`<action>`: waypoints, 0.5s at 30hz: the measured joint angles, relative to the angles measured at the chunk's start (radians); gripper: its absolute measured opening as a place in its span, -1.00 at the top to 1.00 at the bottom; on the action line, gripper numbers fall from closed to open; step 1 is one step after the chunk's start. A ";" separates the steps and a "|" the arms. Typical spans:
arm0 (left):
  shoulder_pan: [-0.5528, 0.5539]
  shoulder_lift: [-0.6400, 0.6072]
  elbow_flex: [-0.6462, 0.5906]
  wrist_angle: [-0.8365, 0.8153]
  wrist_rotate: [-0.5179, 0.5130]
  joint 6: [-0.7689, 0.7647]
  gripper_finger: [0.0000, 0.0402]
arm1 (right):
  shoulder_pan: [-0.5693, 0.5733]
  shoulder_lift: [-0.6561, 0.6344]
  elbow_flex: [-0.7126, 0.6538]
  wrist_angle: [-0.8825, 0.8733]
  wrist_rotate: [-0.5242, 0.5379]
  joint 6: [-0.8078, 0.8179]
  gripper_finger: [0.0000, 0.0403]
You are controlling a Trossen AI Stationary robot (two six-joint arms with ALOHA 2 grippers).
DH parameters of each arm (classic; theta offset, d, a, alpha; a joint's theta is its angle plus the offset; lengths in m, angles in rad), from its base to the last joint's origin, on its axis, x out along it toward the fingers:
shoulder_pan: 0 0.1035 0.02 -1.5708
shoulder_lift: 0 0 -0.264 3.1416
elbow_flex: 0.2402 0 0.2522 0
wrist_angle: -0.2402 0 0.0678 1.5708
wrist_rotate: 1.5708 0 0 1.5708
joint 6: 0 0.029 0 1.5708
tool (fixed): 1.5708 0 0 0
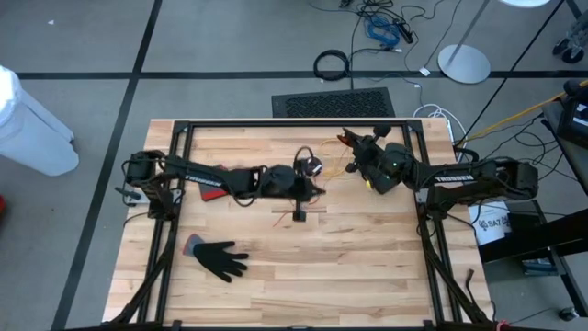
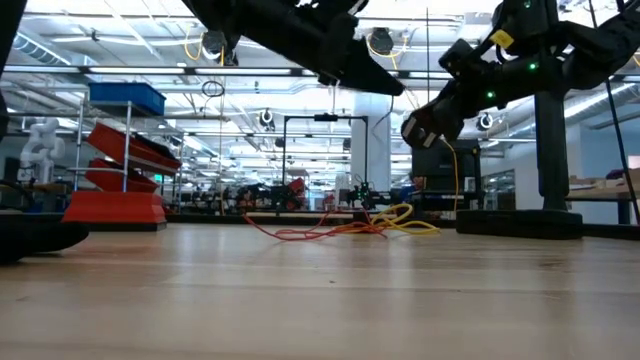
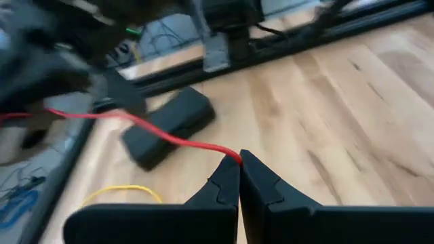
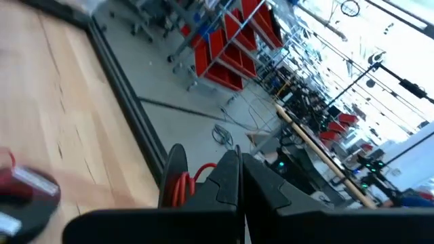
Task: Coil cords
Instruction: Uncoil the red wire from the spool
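Cords lie in a loose tangle near the far edge of my worktop (image 1: pixel 276 276), about midway between the far corners: a red-orange cord (image 2: pixel 300 232) and a yellow cord (image 2: pixel 410 222) sprawl together on the wood, uncoiled, as the low view shows them crossing one another. From above I can make out thin red and yellow strands between my two arms; a black cord curls up near my left claw. My left claw (image 3: pixel 239 177) is clenched on the red-orange cord, the two fingers pressed together with the strand pinched at their tips and running away taut toward my right claw. A bit of the yellow cord lies on the boards just beside that strand in the left wrist view. In the high view my left arm reaches from the left edge toward the middle, and its claw (image 1: pixel 308 188) sits over the centre of the worktop, slightly toward the far edge. My right claw (image 4: pixel 239 177) is also clenched, fingers closed against each other, with loops of red-orange cord showing just beside them; whether the fingers actually grip those loops I cannot tell. That claw (image 1: pixel 354 147) hangs raised near the far edge, right of the tangle. A black glove (image 1: pixel 220 259) lies flat toward the near left corner, well apart from the cords.
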 joint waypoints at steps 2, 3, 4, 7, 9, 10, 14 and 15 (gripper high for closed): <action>-0.012 0.017 0.000 0.009 -0.030 0.000 1.00 | -0.003 0.000 0.000 0.026 -0.033 0.023 1.00; -0.012 0.021 0.000 0.002 -0.050 0.000 1.00 | -0.003 0.000 0.000 0.035 -0.047 0.030 1.00; -0.008 0.025 0.000 -0.018 -0.065 0.000 1.00 | -0.003 0.000 0.000 0.044 -0.070 0.037 1.00; 0.012 0.059 0.000 -0.019 -0.070 -0.007 1.00 | 0.000 -0.006 0.000 0.071 -0.130 0.066 1.00; 0.027 0.088 -0.001 -0.017 -0.070 -0.020 1.00 | 0.006 -0.014 0.000 0.080 -0.146 0.084 1.00; 0.035 0.102 -0.001 -0.023 -0.069 -0.026 1.00 | 0.009 -0.022 0.000 0.080 -0.146 0.088 1.00; 0.071 0.155 -0.001 -0.028 -0.075 -0.028 1.00 | 0.028 -0.057 0.000 0.093 -0.147 0.099 1.00; 0.082 0.166 -0.001 -0.031 -0.084 -0.028 1.00 | 0.032 -0.069 0.000 0.092 -0.152 0.109 1.00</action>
